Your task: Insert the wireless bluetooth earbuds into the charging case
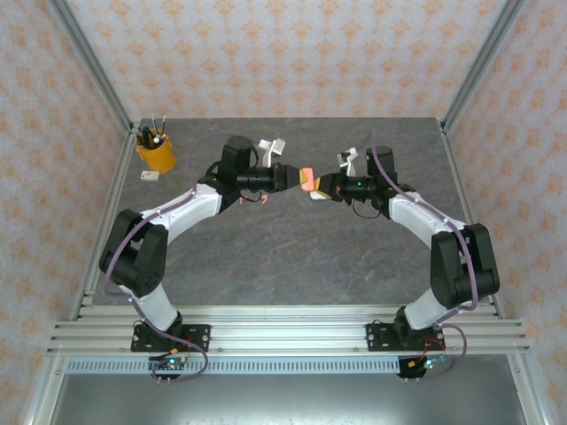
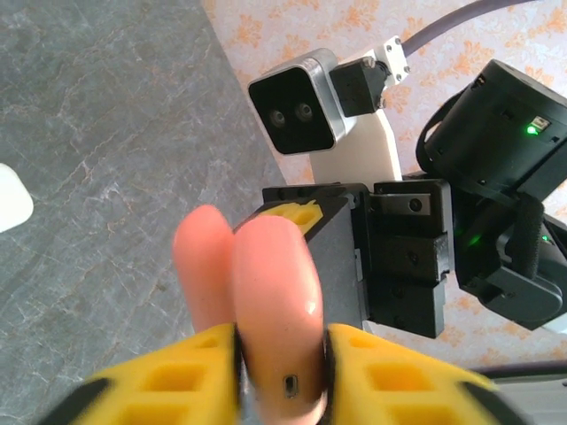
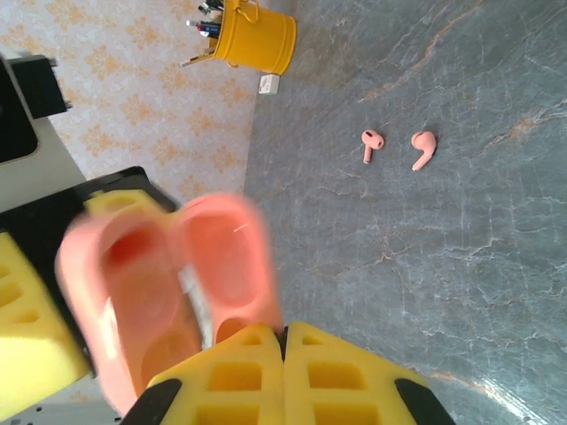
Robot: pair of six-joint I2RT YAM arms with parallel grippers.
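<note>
Left wrist: left gripper [image 2: 282,343] is partly closed, clamping the coral-pink charging case [image 2: 270,283] between its fingers. Right gripper [image 3: 283,341] has its pads together. Two coral-pink earbuds [image 3: 423,150] lie well beyond its tips.

Both the left arm [image 1: 190,205] and right arm [image 1: 416,212]: white links, black joints, purple-grey cables [image 2: 456,25]. The left tool [image 2: 282,354] and right tool [image 3: 283,350] wear yellow gridded pads [image 3: 230,376]. Small green lights [image 2: 532,129] glow on the right arm's black housing.

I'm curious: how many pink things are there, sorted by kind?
pink earbuds: 2
pink charging case: 1
Total: 3
</note>
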